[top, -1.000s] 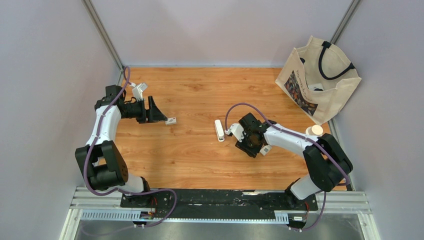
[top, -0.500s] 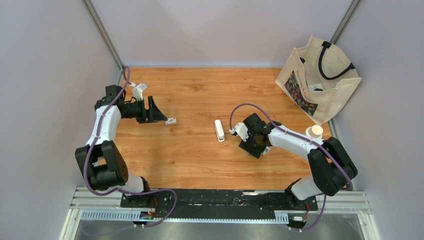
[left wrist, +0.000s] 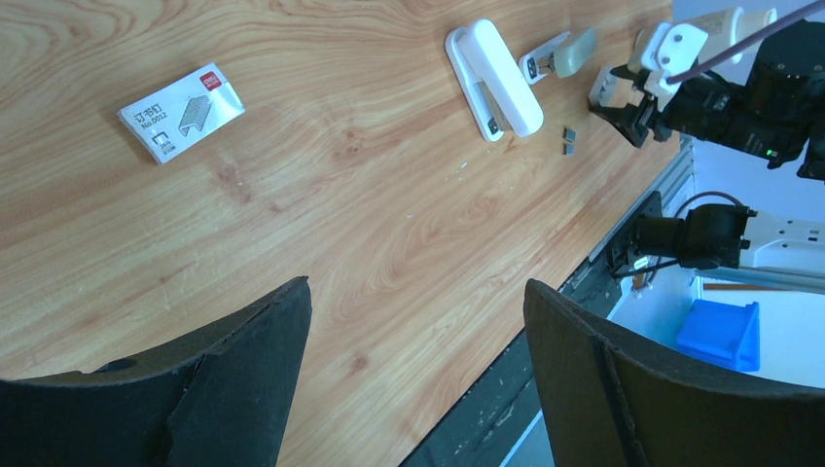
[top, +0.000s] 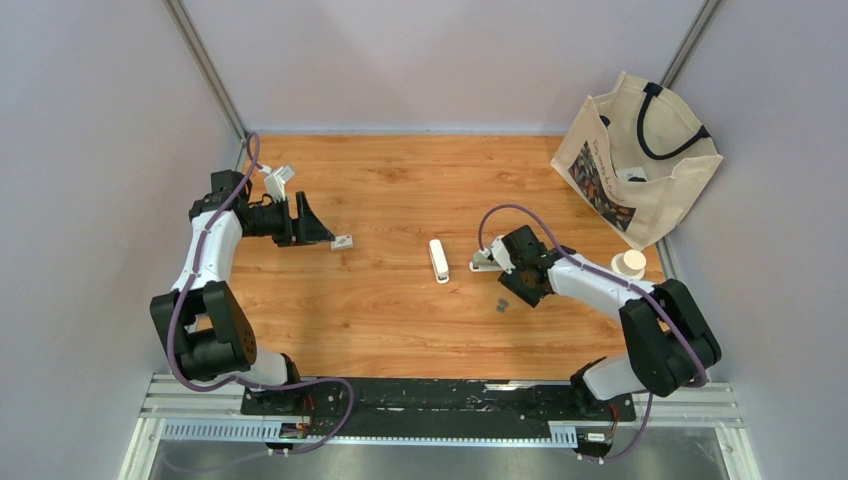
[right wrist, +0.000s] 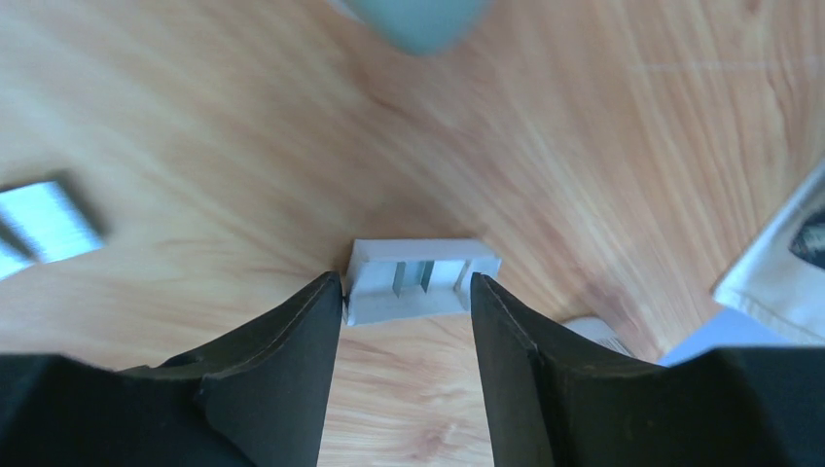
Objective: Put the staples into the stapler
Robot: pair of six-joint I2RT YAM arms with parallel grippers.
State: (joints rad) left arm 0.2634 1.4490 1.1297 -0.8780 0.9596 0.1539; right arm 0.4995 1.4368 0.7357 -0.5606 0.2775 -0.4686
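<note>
Two short dark-grey pieces of the staples (top: 502,304) lay loose on the wooden table (top: 400,190), right of centre in the overhead view. They sat just below and left of the right gripper (top: 512,288), touching neither it nor the stapler (top: 438,260). In the left wrist view they showed as two tiny blocks close together at the upper right of the frame, near one end of the stapler.

The stapler, white, lay flat at the middle of the table, its length running up and down the overhead frame. Between it and the right gripper lay a white piece with a grey-green tip (top: 487,265), apart from the stapler.

The right gripper's jaws stood parted. In its wrist view a small white slotted block (right wrist: 423,277) sat on the wood in the gap at the fingertips (right wrist: 272,360); whether they touched it could not be told.

The left gripper (left wrist: 416,292) hung over the left side of the table, jaws spread wide and gripping nothing. A white staple box (top: 343,241) lay just right of it in the overhead view. A cream tote bag (top: 640,160) stood at the upper right.
</note>
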